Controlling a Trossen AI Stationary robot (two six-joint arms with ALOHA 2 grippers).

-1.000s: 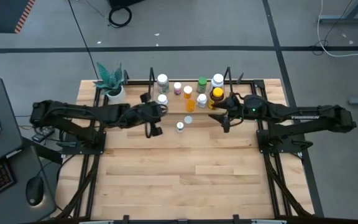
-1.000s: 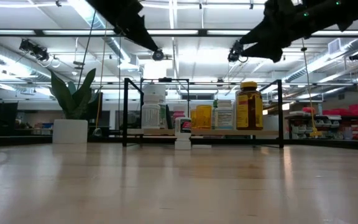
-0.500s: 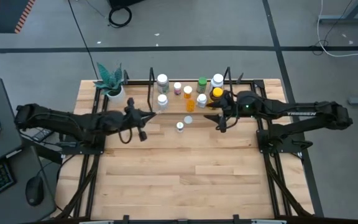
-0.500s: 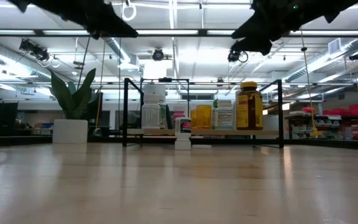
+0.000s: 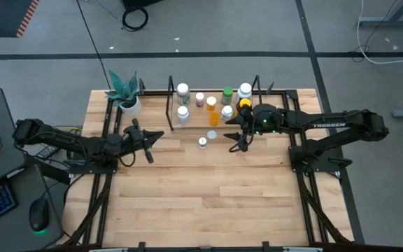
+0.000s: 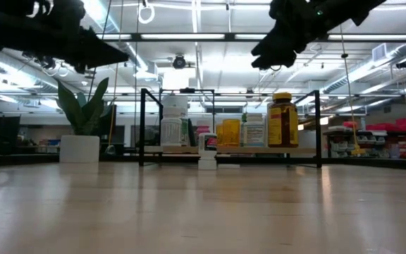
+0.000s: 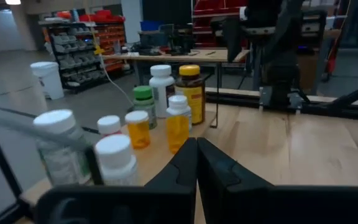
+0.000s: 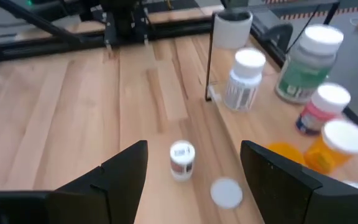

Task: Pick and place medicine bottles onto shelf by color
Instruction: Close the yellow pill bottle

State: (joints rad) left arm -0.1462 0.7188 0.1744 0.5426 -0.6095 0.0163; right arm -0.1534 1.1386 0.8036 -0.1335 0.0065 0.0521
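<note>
Several medicine bottles stand on the shelf (image 5: 194,120) at the table's far middle: white ones (image 5: 182,90), a pink one (image 5: 200,99), orange ones (image 5: 211,104), a green one (image 5: 227,94) and an amber one with a yellow cap (image 5: 243,106). A small white bottle (image 8: 182,160) stands upright on the table in front of the shelf, with a round white cap top (image 8: 226,191) beside it. My right gripper (image 8: 193,149) hovers open above and just right of that small bottle. Drawn back over the table's left part, my left gripper (image 7: 196,149) is shut and holds nothing.
A white pot with a green plant (image 5: 127,103) stands at the far left, beside the shelf's black wire upright (image 5: 169,98). The wooden tabletop (image 5: 208,196) lies bare from the small white bottle and cap to the near edge. A keyboard and mouse (image 5: 39,213) sit off the table's left.
My left gripper has drawn back from the shelf toward the table's left edge, sinking and coming level. My right gripper has moved a little toward the table's left, closer to the small white bottle, staying open. No bottle has moved.
</note>
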